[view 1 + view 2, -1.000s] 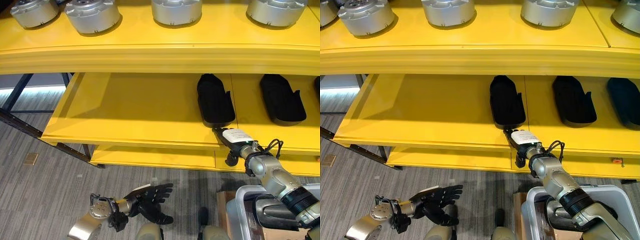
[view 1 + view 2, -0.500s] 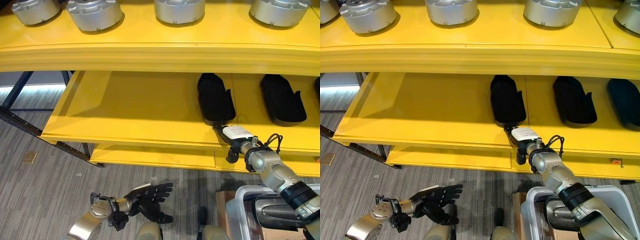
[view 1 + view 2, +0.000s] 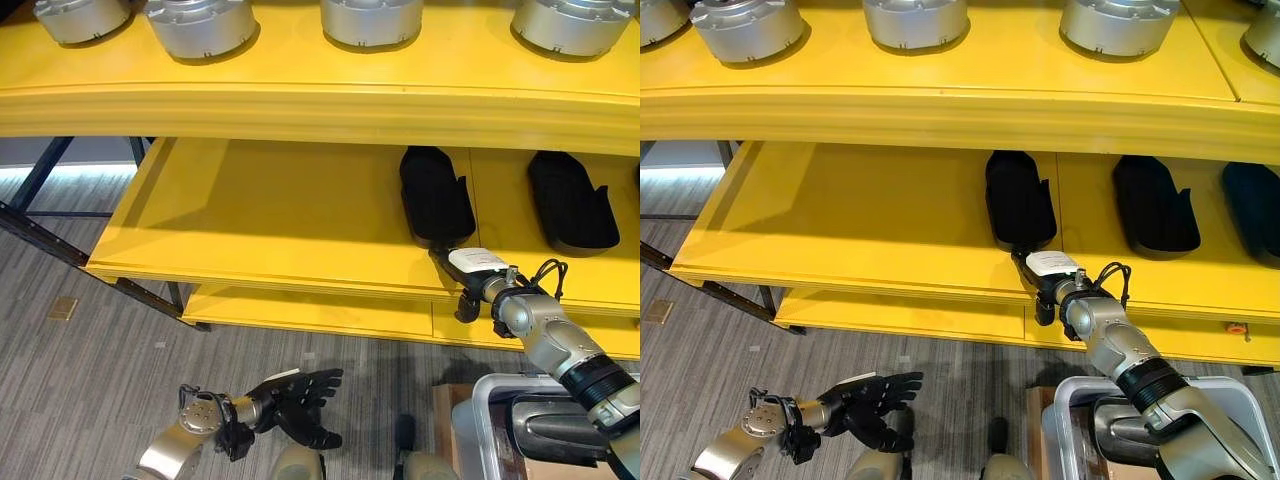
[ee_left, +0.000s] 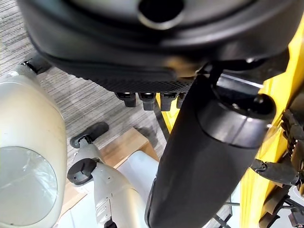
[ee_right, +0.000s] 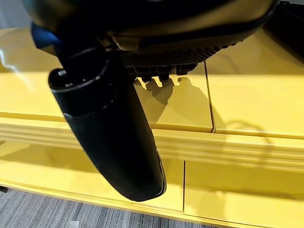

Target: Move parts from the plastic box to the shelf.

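A black elongated part [image 3: 435, 195] lies on the yellow middle shelf [image 3: 270, 215]. My right hand [image 3: 478, 262], with its white cover, rests at the shelf's front edge. Its fingers [image 3: 441, 254] reach straight to the part's near end and the thumb [image 5: 109, 137] holds nothing. The plastic box [image 3: 468, 425] sits at the lower right with a dark part [image 3: 560, 425] inside. My left hand [image 3: 300, 395] hangs low over the floor, fingers spread and relaxed, empty.
Two more black parts [image 3: 572, 200] [image 3: 1255, 210] lie further right on the middle shelf. Several silver round parts [image 3: 200, 22] stand along the top shelf. The left half of the middle shelf is bare yellow. A lower shelf edge [image 3: 310, 315] runs beneath.
The whole picture has shifted a little, so the camera moved. My right hand stays at the near end of the black part, its forearm stretched slightly further. The left hand is unchanged.
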Robot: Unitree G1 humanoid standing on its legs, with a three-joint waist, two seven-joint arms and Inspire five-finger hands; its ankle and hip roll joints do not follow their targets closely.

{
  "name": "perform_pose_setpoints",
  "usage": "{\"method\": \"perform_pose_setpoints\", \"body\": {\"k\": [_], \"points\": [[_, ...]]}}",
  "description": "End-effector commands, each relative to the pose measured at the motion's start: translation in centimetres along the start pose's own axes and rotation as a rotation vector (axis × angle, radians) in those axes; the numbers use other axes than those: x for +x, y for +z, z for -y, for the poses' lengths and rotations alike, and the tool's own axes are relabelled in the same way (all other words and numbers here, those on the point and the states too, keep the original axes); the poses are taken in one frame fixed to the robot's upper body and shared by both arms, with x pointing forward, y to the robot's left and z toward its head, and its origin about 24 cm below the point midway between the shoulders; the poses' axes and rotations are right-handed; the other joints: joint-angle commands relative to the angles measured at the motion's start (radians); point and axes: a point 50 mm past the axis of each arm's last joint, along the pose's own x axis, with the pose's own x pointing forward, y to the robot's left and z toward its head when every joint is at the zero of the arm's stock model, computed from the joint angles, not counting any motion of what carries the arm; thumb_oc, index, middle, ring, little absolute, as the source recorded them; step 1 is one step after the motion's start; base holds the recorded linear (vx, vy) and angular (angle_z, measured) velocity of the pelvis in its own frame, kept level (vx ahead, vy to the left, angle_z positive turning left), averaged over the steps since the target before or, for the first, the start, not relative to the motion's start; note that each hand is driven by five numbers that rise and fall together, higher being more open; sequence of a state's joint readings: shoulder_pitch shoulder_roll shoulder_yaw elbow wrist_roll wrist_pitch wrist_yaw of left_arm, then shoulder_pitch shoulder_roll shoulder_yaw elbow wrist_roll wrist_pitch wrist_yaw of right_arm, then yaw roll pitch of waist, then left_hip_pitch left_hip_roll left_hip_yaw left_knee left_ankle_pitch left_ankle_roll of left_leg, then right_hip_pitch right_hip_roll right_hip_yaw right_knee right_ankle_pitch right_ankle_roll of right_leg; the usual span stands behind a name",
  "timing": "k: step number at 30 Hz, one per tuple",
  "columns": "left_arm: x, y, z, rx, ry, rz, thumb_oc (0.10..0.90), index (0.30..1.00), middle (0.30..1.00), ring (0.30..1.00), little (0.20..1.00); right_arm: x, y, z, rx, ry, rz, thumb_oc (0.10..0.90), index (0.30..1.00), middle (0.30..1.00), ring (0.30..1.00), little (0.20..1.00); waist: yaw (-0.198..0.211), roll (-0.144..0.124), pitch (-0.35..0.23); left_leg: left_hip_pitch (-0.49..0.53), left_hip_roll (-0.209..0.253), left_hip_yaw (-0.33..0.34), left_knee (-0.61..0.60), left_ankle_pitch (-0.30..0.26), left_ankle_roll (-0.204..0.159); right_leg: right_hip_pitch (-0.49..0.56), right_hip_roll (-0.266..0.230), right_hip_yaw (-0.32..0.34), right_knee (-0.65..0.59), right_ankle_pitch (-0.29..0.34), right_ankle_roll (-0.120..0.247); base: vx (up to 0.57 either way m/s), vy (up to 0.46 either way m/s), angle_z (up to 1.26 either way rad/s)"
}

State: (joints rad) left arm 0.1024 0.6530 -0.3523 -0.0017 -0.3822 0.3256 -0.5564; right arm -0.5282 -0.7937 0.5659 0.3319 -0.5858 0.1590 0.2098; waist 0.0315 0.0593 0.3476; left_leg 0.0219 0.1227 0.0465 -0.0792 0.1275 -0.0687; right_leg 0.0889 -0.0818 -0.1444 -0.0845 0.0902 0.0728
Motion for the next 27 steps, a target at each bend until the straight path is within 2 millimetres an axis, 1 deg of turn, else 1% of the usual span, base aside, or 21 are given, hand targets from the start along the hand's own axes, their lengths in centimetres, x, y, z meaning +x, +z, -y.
{"method": "perform_pose_setpoints", "body": {"k": [1, 3, 8, 11, 12, 13, 14, 18, 20, 21, 22, 24, 26, 27], "points": [[0.0, 1.9, 0.8, 0.086, -0.07, 0.081, 0.9, 1.0, 1.0, 1.0, 1.0, 0.3, 0.1, 7.1, -0.076, -0.178, -0.002, 0.9, 1.0, 1.0, 1.0, 1.0, 0.027, -0.025, -0.015, 0.042, 0.02, 0.074, 0.054, -0.052, 0.006, -0.031, -0.011, -0.024, 0.213, -0.138, -0.008, 0.0, 0.0, 0.0], [0.0, 1.9, 0.8, 0.085, -0.068, 0.085, 0.9, 1.0, 1.0, 1.0, 1.0, 0.3, 0.2, 7.3, -0.072, -0.174, 0.004, 0.9, 1.0, 1.0, 1.0, 1.0, 0.029, -0.024, -0.015, 0.039, 0.019, 0.072, 0.056, -0.052, 0.006, -0.03, -0.012, -0.025, 0.213, -0.139, -0.007, 0.0, 0.0, 0.0], [0.2, 1.8, 1.0, 0.075, -0.065, 0.095, 0.9, 1.0, 1.0, 1.0, 1.0, 0.5, 0.2, 6.9, -0.072, -0.119, -0.018, 0.9, 1.0, 1.0, 1.0, 1.0, 0.029, -0.023, -0.012, 0.036, 0.018, 0.069, 0.061, -0.051, 0.007, -0.031, -0.013, -0.024, 0.219, -0.142, -0.009, 0.0, 0.007, 0.0], [0.0, 1.8, 0.9, 0.072, -0.059, 0.104, 0.9, 1.0, 1.0, 1.0, 1.0, 0.2, 0.5, 6.0, -0.089, -0.025, -0.003, 0.9, 1.0, 1.0, 1.0, 1.0, 0.02, -0.024, -0.004, 0.032, 0.019, 0.072, 0.064, -0.052, 0.008, -0.037, -0.013, -0.022, 0.224, -0.143, -0.01, -0.01, 0.011, 0.0], [-0.1, 1.8, 0.8, 0.068, -0.05, 0.115, 0.9, 1.0, 1.0, 1.0, 1.0, -0.6, 1.4, 5.5, -0.114, 0.044, 0.036, 0.9, 1.0, 1.0, 1.0, 1.0, 0.009, -0.026, 0.001, 0.027, 0.02, 0.077, 0.065, -0.051, 0.007, -0.046, -0.014, -0.019, 0.229, -0.144, -0.009, -0.05, 0.038, -0.01], [-0.3, 1.9, 0.7, 0.064, -0.041, 0.124, 0.9, 1.0, 1.0, 1.0, 1.0, -1.1, 1.7, 5.3, -0.126, 0.078, 0.058, 0.9, 1.0, 1.0, 1.0, 1.0, 0.002, -0.028, 0.005, 0.026, 0.021, 0.081, 0.065, -0.052, 0.007, -0.051, -0.014, -0.016, 0.231, -0.144, -0.009, -0.05, 0.037, -0.02], [-0.3, 1.9, 0.7, 0.063, -0.039, 0.125, 0.9, 1.0, 1.0, 1.0, 1.0, -1.3, 1.8, 5.2, -0.131, 0.09, 0.061, 0.9, 1.0, 1.0, 1.0, 1.0, 0.0, -0.028, 0.005, 0.025, 0.021, 0.081, 0.065, -0.053, 0.007, -0.052, -0.014, -0.015, 0.233, -0.144, -0.009, -0.03, 0.027, -0.02], [-0.9, 2.0, 0.2, 0.047, 0.005, 0.148, 0.9, 1.0, 1.0, 1.0, 1.0, -4.0, 3.2, 4.6, -0.146, 0.235, 0.138, 0.9, 1.0, 1.0, 1.0, 1.0, -0.026, -0.04, 0.01, 0.025, 0.021, 0.095, 0.068, -0.058, 0.009, -0.066, -0.011, -0.004, 0.245, -0.148, -0.011, 0.0, 0.0, 0.0], [-1.1, 1.8, 0.1, 0.043, 0.019, 0.152, 0.9, 1.0, 1.0, 1.0, 1.0, -5.4, 3.7, 3.8, -0.113, 0.331, 0.186, 0.9, 1.0, 1.0, 1.0, 1.0, -0.037, -0.048, 0.005, 0.026, 0.024, 0.103, 0.068, -0.06, 0.009, -0.07, -0.008, -0.001, 0.252, -0.153, -0.013, 0.0, 0.0, 0.0], [-1.3, 1.6, 0.0, 0.047, 0.032, 0.154, 0.9, 1.0, 1.0, 1.0, 1.0, -6.7, 3.8, 2.8, -0.082, 0.404, 0.211, 0.9, 1.0, 1.0, 1.0, 1.0, -0.046, -0.057, 0.0, 0.025, 0.026, 0.107, 0.072, -0.063, 0.009, -0.074, -0.006, 0.0, 0.261, -0.157, -0.014, 0.0, 0.0, 0.0], [-1.5, 1.3, 0.0, 0.038, 0.048, 0.158, 0.9, 1.0, 1.0, 1.0, 1.0, -7.8, 3.3, 1.7, -0.054, 0.461, 0.196, 0.9, 1.0, 1.0, 1.0, 1.0, -0.056, -0.068, -0.012, 0.027, 0.027, 0.11, 0.077, -0.067, 0.01, -0.074, -0.003, 0.001, 0.27, -0.165, -0.017, 0.0, 0.0, 0.0], [-1.6, 1.1, 0.1, 0.032, 0.056, 0.158, 0.9, 1.0, 1.0, 1.0, 1.0, -8.3, 2.9, 1.0, -0.042, 0.49, 0.178, 0.9, 1.0, 1.0, 1.0, 1.0, -0.06, -0.075, -0.021, 0.03, 0.027, 0.112, 0.078, -0.07, 0.011, -0.071, -0.002, 0.001, 0.273, -0.167, -0.017, 0.0, 0.001, -0.04], [-1.6, 0.7, 0.2, 0.023, 0.065, 0.16, 0.9, 1.0, 1.0, 1.0, 1.0, -8.8, 2.0, -0.6, 0.008, 0.55, 0.14, 0.9, 1.0, 1.0, 1.0, 1.0, -0.069, -0.085, -0.037, 0.039, 0.029, 0.118, 0.076, -0.072, 0.012, -0.065, 0.002, 0.002, 0.271, -0.169, -0.018, 0.0, 0.004, -0.12], [-1.7, 0.6, 0.3, 0.022, 0.065, 0.16, 0.9, 1.0, 1.0, 1.0, 1.0, -9.1, 1.8, -1.1, 0.03, 0.563, 0.134, 0.9, 1.0, 1.0, 1.0, 1.0, -0.07, -0.088, -0.042, 0.042, 0.03, 0.119, 0.075, -0.072, 0.012, -0.063, 0.003, 0.003, 0.27, -0.169, -0.018, 0.0, 0.009, -0.1]]}}
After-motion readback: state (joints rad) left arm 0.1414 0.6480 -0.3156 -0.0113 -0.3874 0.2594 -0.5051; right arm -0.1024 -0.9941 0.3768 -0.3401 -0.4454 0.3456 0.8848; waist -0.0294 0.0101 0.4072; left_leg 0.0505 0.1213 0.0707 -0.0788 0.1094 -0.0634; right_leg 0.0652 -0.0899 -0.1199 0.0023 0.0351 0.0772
